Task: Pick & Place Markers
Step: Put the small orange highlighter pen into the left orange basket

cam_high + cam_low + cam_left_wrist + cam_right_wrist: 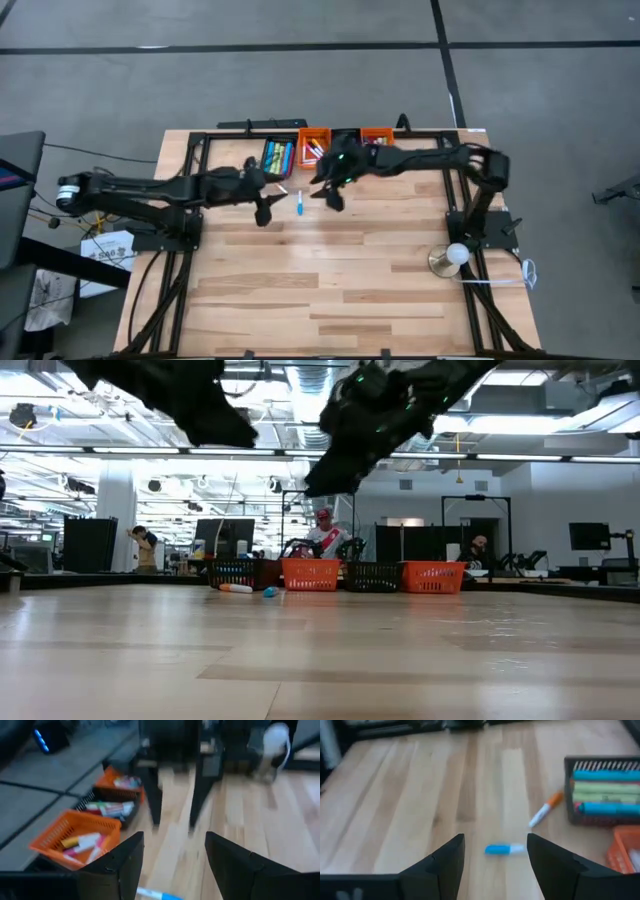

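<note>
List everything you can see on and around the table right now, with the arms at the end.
Blue marker: one, blue with white end, loose on the wood between the two arms.
Orange marker: one, orange and white, loose beside the black bin of markers.
Bins: four in a row at the far edge, alternating black and orange, markers inside.
Lamp: one, white globe on a round base, right side of the table.
Table: one, light wood planks, black frame.
People: a few, far off in the room behind.
Left gripper: jaws open, just left of the blue marker.
Right gripper: jaws open, just right of the blue marker.
</note>
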Tool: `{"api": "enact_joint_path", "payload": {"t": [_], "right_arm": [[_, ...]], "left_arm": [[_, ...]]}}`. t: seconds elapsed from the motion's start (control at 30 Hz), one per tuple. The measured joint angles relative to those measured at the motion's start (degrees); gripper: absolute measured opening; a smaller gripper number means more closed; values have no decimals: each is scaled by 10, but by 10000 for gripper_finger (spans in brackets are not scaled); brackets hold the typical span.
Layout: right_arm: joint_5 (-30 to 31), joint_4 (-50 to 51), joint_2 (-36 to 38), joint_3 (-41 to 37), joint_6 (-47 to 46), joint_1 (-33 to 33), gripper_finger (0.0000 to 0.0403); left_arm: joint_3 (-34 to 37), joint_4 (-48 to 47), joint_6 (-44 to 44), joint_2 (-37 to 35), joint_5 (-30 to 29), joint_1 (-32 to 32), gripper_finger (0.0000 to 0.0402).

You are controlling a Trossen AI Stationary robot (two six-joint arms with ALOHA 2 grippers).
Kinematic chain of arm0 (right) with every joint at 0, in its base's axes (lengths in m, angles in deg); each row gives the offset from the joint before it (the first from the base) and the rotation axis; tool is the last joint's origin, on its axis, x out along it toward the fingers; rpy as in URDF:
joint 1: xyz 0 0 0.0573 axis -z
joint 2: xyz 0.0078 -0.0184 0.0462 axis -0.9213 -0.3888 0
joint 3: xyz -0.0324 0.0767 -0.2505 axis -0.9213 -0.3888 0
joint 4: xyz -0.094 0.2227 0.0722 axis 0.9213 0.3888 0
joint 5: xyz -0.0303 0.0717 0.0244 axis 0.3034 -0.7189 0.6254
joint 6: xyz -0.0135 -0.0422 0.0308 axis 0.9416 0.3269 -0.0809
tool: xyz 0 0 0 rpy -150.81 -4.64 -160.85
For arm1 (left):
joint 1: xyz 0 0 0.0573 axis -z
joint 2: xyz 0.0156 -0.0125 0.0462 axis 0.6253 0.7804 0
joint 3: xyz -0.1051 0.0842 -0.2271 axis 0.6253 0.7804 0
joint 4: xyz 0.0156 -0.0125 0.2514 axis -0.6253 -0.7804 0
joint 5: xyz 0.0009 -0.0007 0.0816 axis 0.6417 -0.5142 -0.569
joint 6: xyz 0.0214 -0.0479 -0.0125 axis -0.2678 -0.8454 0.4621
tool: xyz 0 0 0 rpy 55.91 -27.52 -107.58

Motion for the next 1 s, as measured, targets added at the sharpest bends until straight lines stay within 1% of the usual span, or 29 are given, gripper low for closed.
{"api": "enact_joint_path", "payload": {"t": [0.13,0.23,0.33,0.43,0.57,0.87,0.93,1.0], "right_arm": [[55,-103,-69,-1,-42,-19,198],[74,-161,-99,-1,-64,-27,192],[87,-226,-123,1,-103,-34,185],[89,-267,-149,8,-120,-40,178],[94,-259,-184,37,-120,-51,167],[189,-165,-260,121,-96,-59,139],[205,-142,-263,131,-89,-59,135],[220,-145,-267,139,-89,-59,133]], "left_arm": [[0,-12,1,-52,-8,2,209],[0,-25,2,-76,-18,2,209],[0,-25,7,-88,-50,2,209],[0,-26,28,-88,-78,1,209],[1,-25,36,-85,-85,-2,209],[1,-21,36,-85,-85,-26,209],[1,-21,36,-85,-85,-27,209],[1,-21,36,-85,-85,-27,209]]}}
